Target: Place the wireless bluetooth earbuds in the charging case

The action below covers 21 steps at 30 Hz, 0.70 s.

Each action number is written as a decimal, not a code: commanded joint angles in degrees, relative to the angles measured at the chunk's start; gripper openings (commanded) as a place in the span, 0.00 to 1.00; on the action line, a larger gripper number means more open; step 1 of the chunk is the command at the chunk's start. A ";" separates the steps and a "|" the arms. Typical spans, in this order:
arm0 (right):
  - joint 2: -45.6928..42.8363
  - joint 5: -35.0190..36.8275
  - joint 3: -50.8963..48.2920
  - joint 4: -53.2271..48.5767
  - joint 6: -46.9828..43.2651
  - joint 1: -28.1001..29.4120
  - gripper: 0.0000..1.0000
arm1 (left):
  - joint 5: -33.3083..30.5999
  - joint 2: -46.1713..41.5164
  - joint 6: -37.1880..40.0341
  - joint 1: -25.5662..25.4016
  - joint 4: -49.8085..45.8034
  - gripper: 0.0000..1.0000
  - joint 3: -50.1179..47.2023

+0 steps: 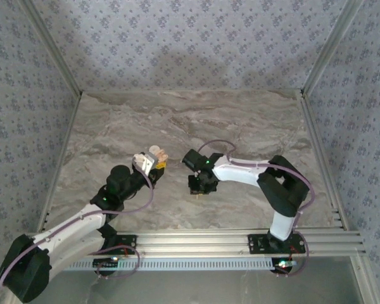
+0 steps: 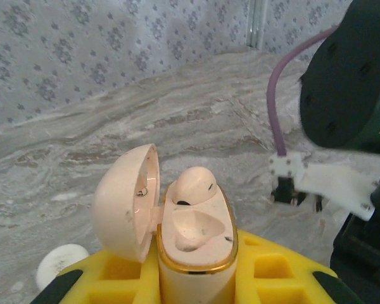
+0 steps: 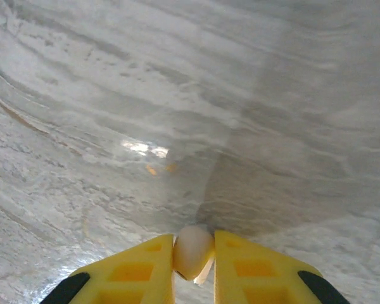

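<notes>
The charging case sits pinched upright between the left jaws, its lid hinged open to one side. Of its two wells, the far one holds one earbud and the near one is empty. A second earbud is pinched in the right jaws over the table. One round white disc lies on the table beside the left jaws.
</notes>
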 commanded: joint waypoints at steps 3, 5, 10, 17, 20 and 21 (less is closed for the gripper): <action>-9.04 6.49 -5.44 10.39 -3.18 -1.16 0.21 | 7.14 4.25 1.14 0.42 6.57 0.13 0.96; -12.84 7.70 -7.25 12.63 -5.63 -1.46 0.21 | 8.85 6.08 1.69 0.31 8.61 0.13 1.03; -23.67 8.62 -11.04 18.07 -13.13 -2.89 0.21 | 13.40 9.45 4.87 -0.01 9.41 0.13 3.21; -35.74 8.62 -12.91 22.96 -20.81 -3.57 0.21 | 16.58 13.54 7.62 -1.78 9.33 0.13 7.45; -38.28 6.91 -12.48 24.87 -23.17 -3.42 0.21 | 17.32 15.18 8.80 -3.06 9.29 0.13 9.39; -38.70 5.81 -12.24 25.68 -23.89 -3.44 0.21 | 17.80 15.85 8.92 -3.27 9.35 0.13 10.08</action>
